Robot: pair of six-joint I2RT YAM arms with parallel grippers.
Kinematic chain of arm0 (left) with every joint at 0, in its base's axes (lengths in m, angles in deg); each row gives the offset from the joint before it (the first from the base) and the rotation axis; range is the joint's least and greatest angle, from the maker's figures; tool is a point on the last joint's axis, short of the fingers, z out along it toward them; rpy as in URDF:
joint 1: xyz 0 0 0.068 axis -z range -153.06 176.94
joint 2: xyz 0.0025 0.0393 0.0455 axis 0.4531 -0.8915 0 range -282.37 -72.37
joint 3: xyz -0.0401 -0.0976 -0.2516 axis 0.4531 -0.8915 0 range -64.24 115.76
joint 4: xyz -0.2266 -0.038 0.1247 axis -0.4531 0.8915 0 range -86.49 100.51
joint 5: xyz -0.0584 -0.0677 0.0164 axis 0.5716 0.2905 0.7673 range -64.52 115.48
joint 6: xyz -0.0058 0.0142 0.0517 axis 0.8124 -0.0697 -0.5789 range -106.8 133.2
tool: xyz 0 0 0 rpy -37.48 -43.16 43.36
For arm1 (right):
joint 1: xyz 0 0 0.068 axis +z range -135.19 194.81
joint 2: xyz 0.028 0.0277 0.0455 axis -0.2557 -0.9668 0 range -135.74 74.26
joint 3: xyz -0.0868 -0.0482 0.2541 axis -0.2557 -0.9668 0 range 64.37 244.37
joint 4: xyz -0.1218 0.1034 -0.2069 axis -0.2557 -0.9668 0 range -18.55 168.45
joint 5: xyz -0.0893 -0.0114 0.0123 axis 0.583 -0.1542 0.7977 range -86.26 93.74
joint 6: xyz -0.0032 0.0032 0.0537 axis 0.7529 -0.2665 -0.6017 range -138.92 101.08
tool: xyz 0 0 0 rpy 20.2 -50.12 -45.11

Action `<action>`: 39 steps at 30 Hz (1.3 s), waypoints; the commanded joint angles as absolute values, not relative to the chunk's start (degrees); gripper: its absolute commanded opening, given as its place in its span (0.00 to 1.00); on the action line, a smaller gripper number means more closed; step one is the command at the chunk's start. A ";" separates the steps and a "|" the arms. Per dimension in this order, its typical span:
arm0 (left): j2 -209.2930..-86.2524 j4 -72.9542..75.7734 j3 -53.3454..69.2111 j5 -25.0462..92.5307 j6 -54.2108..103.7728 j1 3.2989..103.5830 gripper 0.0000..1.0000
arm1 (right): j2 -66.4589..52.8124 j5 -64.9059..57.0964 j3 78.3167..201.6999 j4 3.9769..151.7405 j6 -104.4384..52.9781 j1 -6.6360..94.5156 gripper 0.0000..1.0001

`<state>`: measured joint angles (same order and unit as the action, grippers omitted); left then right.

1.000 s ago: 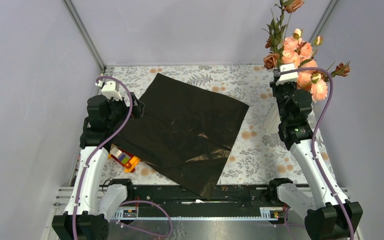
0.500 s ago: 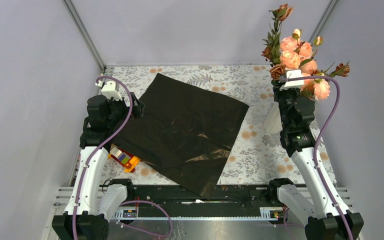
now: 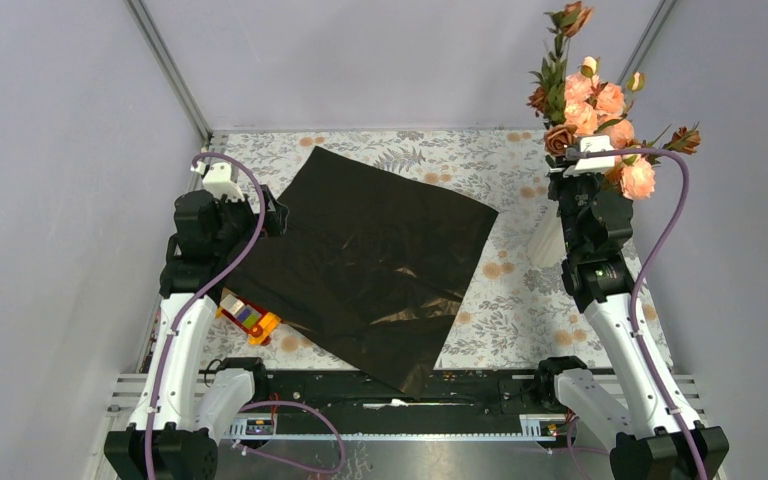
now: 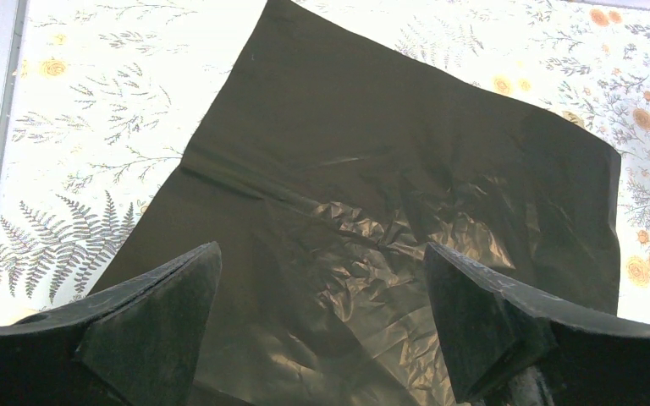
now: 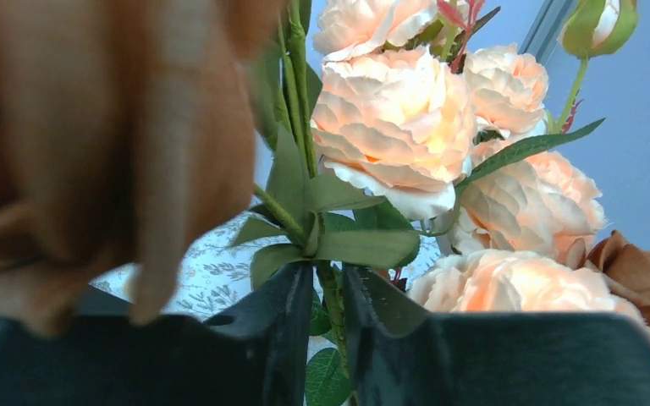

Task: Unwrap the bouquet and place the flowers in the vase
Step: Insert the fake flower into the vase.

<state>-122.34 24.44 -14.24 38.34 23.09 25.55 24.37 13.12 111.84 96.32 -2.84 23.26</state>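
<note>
Right hand (image 5: 328, 283) around 1 stem (image 5: 331, 306)

flowers (image 3: 600, 105): peach-pink, some brownish, green leaves | vase (image 3: 545, 240): white | wrapping paper (image 3: 370, 250): glossy black | tablecloth (image 3: 520, 300): white, grey ferns, orange blossoms | toy car (image 3: 250, 320), near left: multicoloured blocks

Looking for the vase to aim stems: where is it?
Top view, right side: the vase stands just left of the right arm, right of the black paper.
</note>
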 commanded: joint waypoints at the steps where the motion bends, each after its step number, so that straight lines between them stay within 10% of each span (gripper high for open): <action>1: -121.50 22.50 -14.84 39.02 22.52 25.37 0.99 | 23.95 15.46 115.14 96.26 -4.24 22.82 0.17; 19: -121.63 22.29 -15.01 39.84 22.69 25.97 0.99 | 24.64 22.43 107.98 95.90 -1.32 22.81 0.03; 39: -121.41 22.31 -15.11 39.77 22.59 26.68 0.99 | 28.13 12.27 113.06 92.91 -7.91 22.86 0.49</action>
<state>-122.34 24.44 -14.89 39.04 23.11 26.54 27.91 15.07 109.59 91.58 -6.16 23.09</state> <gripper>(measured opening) 0.986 0.482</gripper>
